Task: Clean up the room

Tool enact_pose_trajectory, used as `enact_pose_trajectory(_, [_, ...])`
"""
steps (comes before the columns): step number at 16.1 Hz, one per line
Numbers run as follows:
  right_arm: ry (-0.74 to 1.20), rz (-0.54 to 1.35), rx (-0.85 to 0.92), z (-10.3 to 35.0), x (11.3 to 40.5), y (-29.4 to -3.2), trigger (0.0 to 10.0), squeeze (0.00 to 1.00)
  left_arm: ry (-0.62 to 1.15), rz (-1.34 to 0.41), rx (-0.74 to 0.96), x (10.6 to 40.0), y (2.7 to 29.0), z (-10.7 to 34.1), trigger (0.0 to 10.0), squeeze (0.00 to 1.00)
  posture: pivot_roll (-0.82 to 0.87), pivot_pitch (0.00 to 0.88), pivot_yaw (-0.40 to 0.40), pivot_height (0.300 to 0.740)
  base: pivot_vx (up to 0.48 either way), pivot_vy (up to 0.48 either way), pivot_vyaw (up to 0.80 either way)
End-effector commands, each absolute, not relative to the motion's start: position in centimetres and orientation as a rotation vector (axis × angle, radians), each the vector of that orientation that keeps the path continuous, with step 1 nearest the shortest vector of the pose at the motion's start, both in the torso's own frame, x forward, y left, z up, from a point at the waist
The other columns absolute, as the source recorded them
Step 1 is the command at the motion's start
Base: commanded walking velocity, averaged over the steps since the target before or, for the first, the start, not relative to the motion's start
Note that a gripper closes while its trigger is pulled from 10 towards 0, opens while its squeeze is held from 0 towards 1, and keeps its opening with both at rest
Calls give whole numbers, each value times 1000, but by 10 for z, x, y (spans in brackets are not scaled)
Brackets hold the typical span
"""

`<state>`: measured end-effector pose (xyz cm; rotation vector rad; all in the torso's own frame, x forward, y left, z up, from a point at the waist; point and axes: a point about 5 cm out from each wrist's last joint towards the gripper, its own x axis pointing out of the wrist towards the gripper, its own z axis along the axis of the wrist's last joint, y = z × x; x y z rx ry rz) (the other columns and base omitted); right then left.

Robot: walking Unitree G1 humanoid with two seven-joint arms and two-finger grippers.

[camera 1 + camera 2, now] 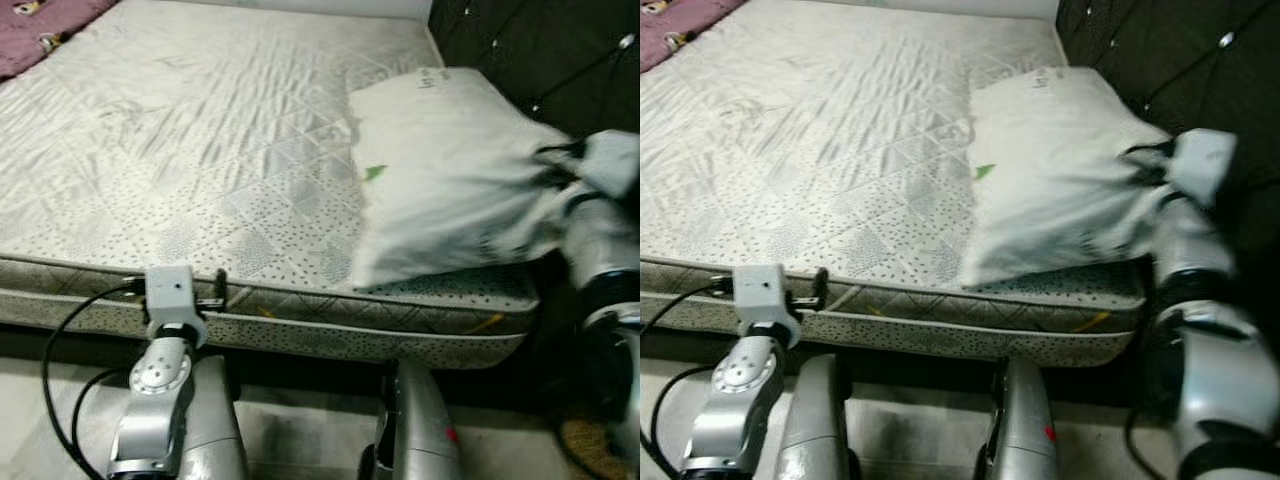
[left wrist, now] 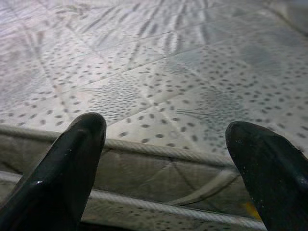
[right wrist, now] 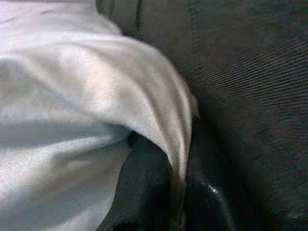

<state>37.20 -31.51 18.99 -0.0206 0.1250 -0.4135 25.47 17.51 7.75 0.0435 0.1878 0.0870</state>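
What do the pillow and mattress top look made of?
Pillow: smooth woven fabric, faint sheen, soft folds where the right claw pinches it. Mattress: quilted textile, stitched diamond pattern with dark speckles, corded piping along its edge; fibre can't be told.

A mattress (image 1: 200,150) spreads across the scene. A pillow (image 1: 440,170) lies on its right side, reaching the near edge. A headboard (image 1: 540,50) stands just right of the pillow. A blanket (image 1: 40,30) lies at the mattress's far left corner. The left gripper (image 2: 166,159) sits at the near edge. The right gripper (image 3: 178,192) pinches the pillow's right corner beside the headboard.
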Motion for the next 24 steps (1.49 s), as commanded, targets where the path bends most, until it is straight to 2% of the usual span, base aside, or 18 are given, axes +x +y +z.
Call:
enact_pose_trajectory(1, [-32, -462, -30, 231, 375, -325, 0, 0, 194, 91, 59, 254, 177, 76, 10000, 0, 128, 0, -29, 514, 0, 0, 0])
enact_pose_trajectory(3, [-25, -446, -46, 224, 374, -323, 0, 0, 195, 83, 62, 255, 176, 75, 10000, 0, 123, 0, -24, 514, 0, 0, 0])
enact_pose_trajectory(6, [58, -389, -77, 166, 363, -302, 0, 0, 201, 80, 64, 253, 175, 75, 10000, 0, 124, 0, -25, 514, 0, 0, 0])
enact_pose_trajectory(8, [71, -364, -84, 154, 359, -295, 0, 0, 202, 80, 65, 252, 176, 75, 10000, 0, 122, 0, -23, 514, 0, 0, 0])
enact_pose_trajectory(9, [111, -254, -102, 119, 341, -263, 0, 0, 205, 79, 66, 252, 177, 74, 10000, 0, 120, 0, -24, 514, 0, 0, 0])
enact_pose_trajectory(11, [126, -163, -69, 92, 307, -225, 0, 0, 206, 79, 69, 252, 178, 74, 10000, 0, 119, 0, -20, 514, 0, 0, 0])
enact_pose_trajectory(14, [62, -68, -81, 95, 286, -197, 0, 0, 207, 77, 74, 253, 179, 75, 10000, 0, 116, 0, -9, 514, 0, 0, 0])
enact_pose_trajectory(17, [51, -31, -99, 97, 281, -192, 0, 0, 209, 74, 77, 254, 179, 75, 10000, 0, 109, 0, -5, 514, 0, 0, 0])
enact_pose_trajectory(18, [70, -34, -102, 97, 282, -194, 0, 0, 211, 70, 78, 255, 179, 74, 10000, 0, 106, 0, -4, 514, 0, 0, 0])
enact_pose_trajectory(19, [97, -59, -119, 101, 301, -209, 0, 0, 210, 66, 80, 258, 177, 75, 10000, 0, 107, 0, -6, 514, 0, 0, 0])
enact_pose_trajectory(20, [103, -130, -128, 119, 331, -233, 0, 0, 204, 75, 75, 260, 178, 76, 10000, 0, 110, 0, -8, 514, 0, 0, 0])
enact_pose_trajectory(21, [106, -151, -132, 123, 336, -240, 0, 0, 203, 78, 75, 260, 178, 76, 10000, 0, 114, 0, -9, 514, 0, 0, 0])
enact_pose_trajectory(22, [101, -239, -129, 142, 347, -265, 0, 0, 198, 82, 79, 261, 179, 77, 10000, 0, 123, 0, -16, 514, 0, 0, 0])
enact_pose_trajectory(24, [88, -353, -104, 167, 356, -296, 0, 0, 190, 84, 83, 261, 181, 78, 10000, 0, 127, 0, -24, 514, 0, 0, 0])
